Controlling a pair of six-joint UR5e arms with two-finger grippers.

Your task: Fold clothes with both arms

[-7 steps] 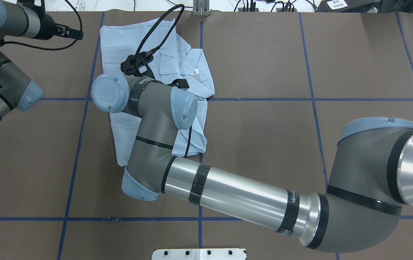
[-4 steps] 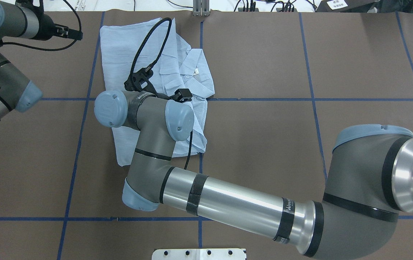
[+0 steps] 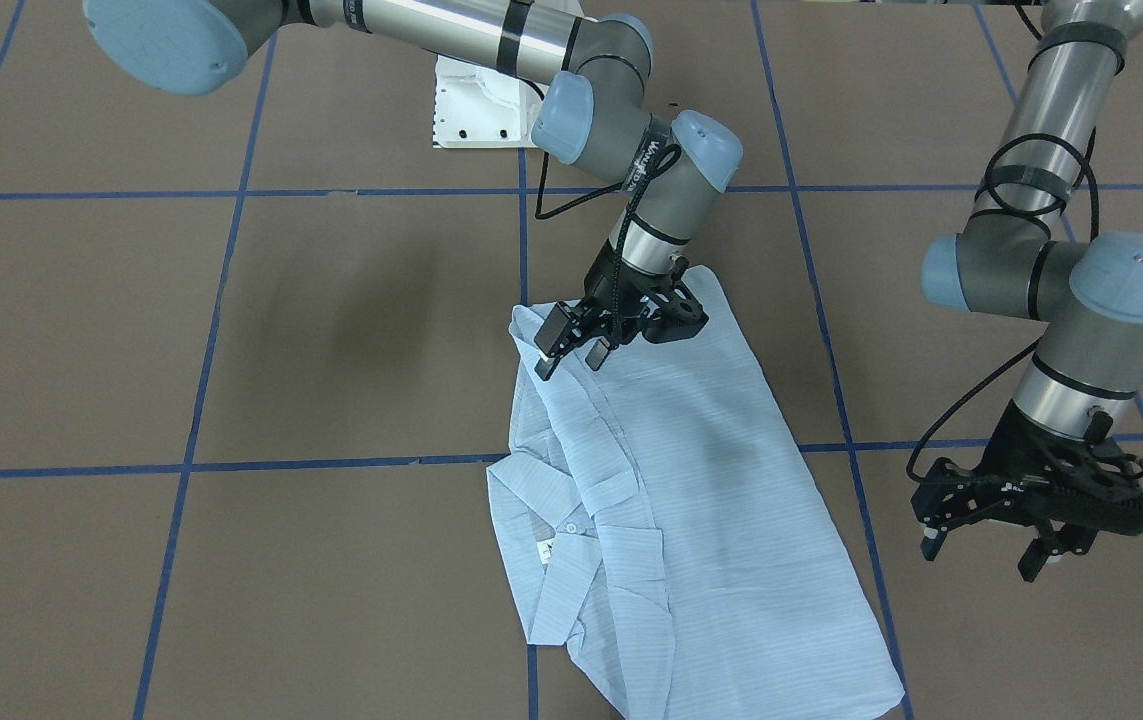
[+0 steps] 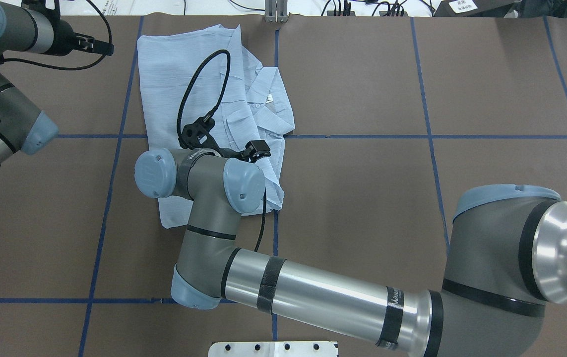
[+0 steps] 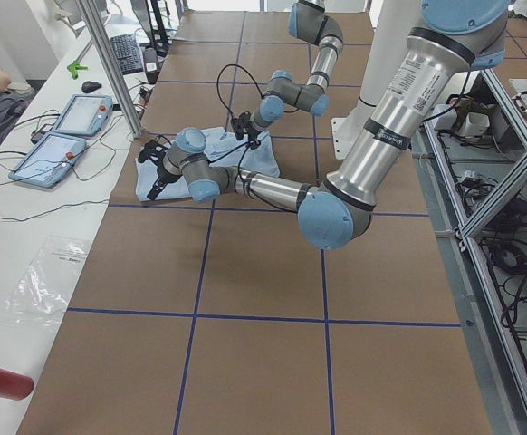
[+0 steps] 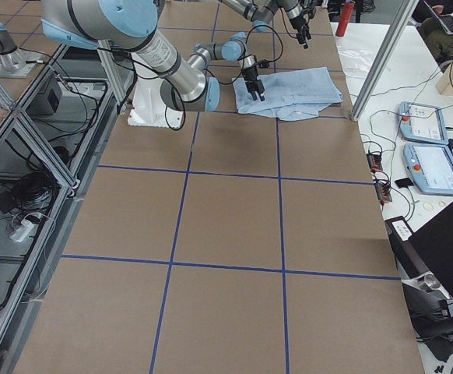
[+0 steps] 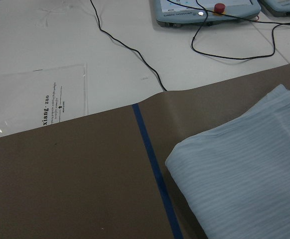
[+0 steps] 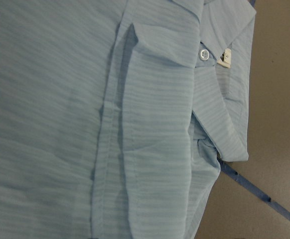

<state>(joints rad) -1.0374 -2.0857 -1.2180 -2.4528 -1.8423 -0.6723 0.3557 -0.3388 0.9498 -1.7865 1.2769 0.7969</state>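
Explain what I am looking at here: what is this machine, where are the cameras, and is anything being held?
A left arm and a right arm of one robot stand at a brown table. One camera looks down from behind the robot, one faces it, two watch from the table's ends, and one rides on each wrist. A pale-blue shirt lies partly folded, collar showing. The right gripper hangs open over the shirt's edge nearest the robot; the left gripper is open beside the shirt. Neither holds anything.
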